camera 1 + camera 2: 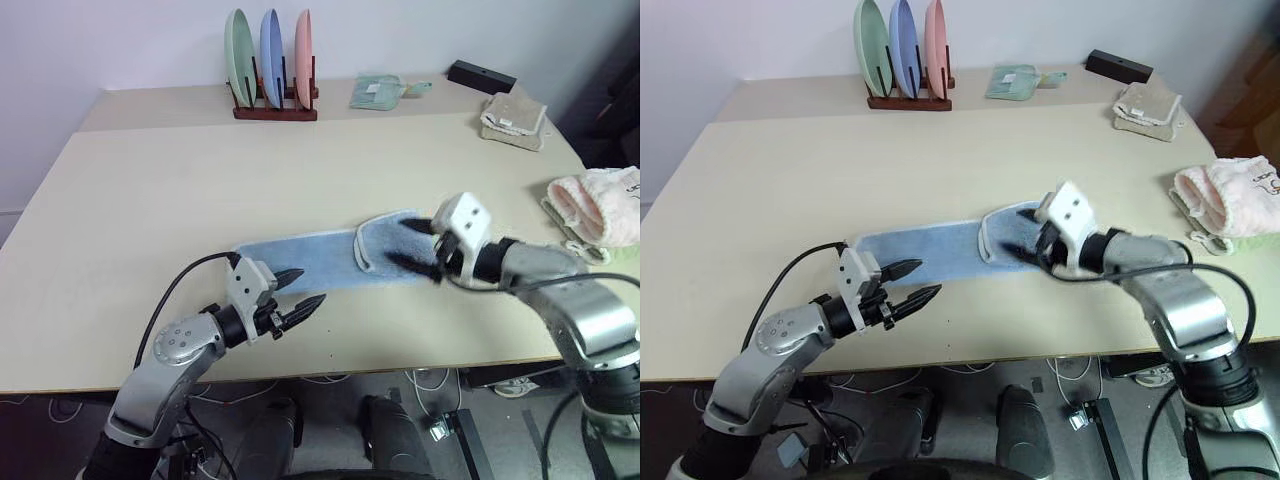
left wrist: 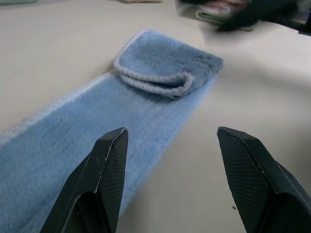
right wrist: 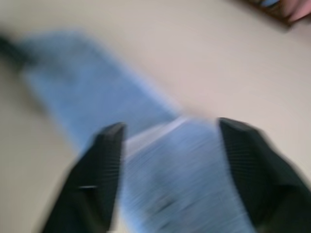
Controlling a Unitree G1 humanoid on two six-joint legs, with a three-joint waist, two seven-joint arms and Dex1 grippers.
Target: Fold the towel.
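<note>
Light blue terry-cloth towel [image 1: 330,258] w/ whitish edge trim lies as a long narrow strip on the beige wooden table [image 1: 200,190], near its front edge. The strip's R end is folded back over itself, making a short doubled flap [image 2: 160,65] w/ the trim curling along its edge.

L gripper [image 1: 303,293]: two black fingers spread apart, nothing between them. It sits low at the table's front edge, just in front of the strip's L end, tips aimed along the cloth toward the folded flap. In the L wrist view the towel runs past the one finger [image 2: 104,174] while the other is over bare table; no contact visible.

R gripper [image 1: 420,247]: jaws parted, fingers straddling the folded flap, one tip over the flap's far side, the other at its near edge. R wrist view is smeared, but blue cloth fills the gap between the two fingers [image 3: 99,170] and the jaws don't look clamped on it. Whether the tips touch the cloth, can't tell.

Beyond the jaws, at the far table edge: wooden rack holding three upright plates [image 1: 270,60] in green, blue, pink; a small pale-green dustpan-like item; a black rectangular box [image 1: 481,76]; a beige folded towel [image 1: 513,118]. A pink-and-white fluffy towel [image 1: 598,205] lies to the R of the R gripper, well apart from the blue strip.
</note>
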